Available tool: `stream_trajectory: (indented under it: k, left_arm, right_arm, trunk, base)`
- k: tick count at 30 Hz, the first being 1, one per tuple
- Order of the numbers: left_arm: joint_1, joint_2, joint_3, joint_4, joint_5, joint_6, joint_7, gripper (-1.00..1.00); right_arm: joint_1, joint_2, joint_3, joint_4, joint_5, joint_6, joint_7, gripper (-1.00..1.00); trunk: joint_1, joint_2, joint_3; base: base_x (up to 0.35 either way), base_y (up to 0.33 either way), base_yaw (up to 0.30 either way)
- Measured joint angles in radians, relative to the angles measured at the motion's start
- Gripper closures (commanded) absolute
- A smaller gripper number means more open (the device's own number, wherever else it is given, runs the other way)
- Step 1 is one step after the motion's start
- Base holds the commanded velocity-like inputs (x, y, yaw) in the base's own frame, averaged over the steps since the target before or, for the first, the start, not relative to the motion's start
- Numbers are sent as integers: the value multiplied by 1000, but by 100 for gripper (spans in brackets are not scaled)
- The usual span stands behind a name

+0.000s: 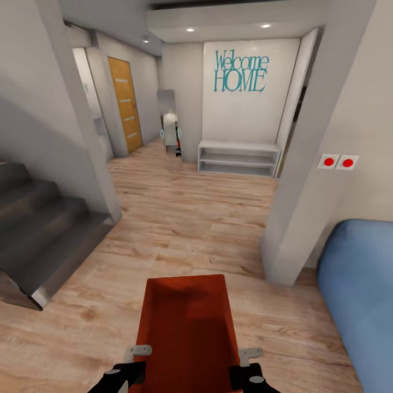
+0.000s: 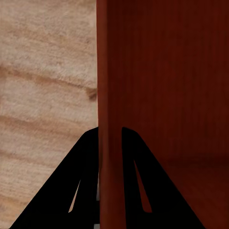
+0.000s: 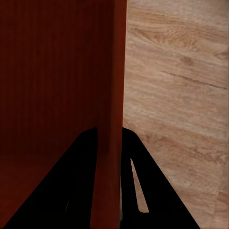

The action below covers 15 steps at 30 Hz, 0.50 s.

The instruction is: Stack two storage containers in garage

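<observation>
Bin (image 1: 185,327) held low ahead of robot over wood floor (image 1: 180,218), hallway beyond. Left tool (image 2: 110,138) clamps bin's left wall; right tool (image 3: 110,138) clamps right wall.

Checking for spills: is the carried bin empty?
Empty as far as visible: the bin shows only bare orange-red floor and walls; its near end is out of frame.
</observation>
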Motion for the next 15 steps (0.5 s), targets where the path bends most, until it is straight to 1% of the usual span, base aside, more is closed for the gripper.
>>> stream_trajectory:
  k: [15]
  left_arm:
    - [0, 0, -1, 0, 0, 0, 0, 100]
  right_arm:
    - [0, 1, 0, 1, 0, -1, 0, 100]
  trunk:
    - [0, 0, 0]
  base:
    - [325, 0, 0]
